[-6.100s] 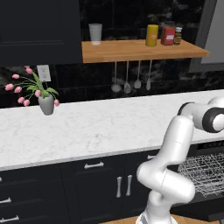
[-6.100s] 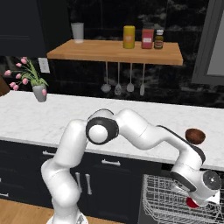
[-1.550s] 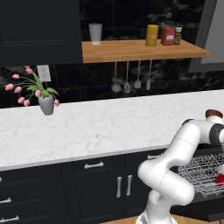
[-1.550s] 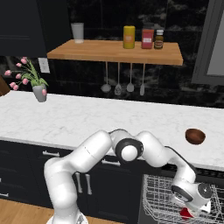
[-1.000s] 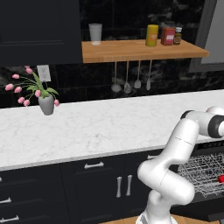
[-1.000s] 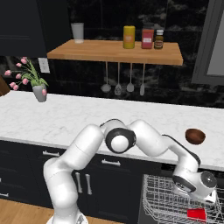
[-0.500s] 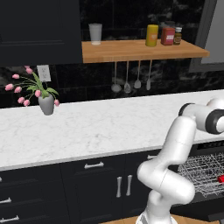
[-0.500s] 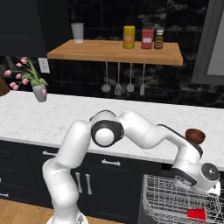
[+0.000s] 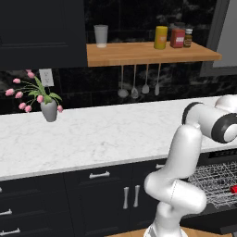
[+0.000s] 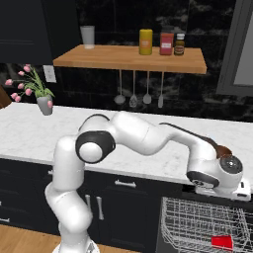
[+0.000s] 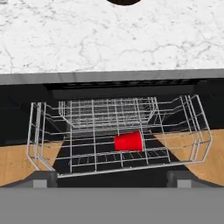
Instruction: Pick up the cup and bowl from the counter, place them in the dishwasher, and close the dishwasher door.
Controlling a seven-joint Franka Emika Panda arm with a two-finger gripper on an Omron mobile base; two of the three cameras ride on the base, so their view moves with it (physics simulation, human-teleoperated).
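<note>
Counter (image 9: 92,134) stretches wide across our left base view, and our arm bends up over its right end, with the hand running out past the frame edge. Below the arm the dishwasher (image 9: 217,183) stands open, wire rack (image 9: 210,178) pulled out, and a bit of the red cup (image 9: 233,188) peeks in at the far edge. Off to the far side from the hand sits a vase of pink flowers (image 9: 44,102).

From the right base view, our gripper's hand hangs just above the rack, right at the counter's front edge. The brown bowl (image 10: 223,149) sits on the marble just behind the hand, mostly hidden by it. The cup lies on its side in the rack below the hand.

Hand view looks straight down: cup directly beneath us in the rack's middle, the bowl's dark rim (image 11: 124,1) just ahead on the counter. We can't tell whether the fingers are apart or together.
</note>
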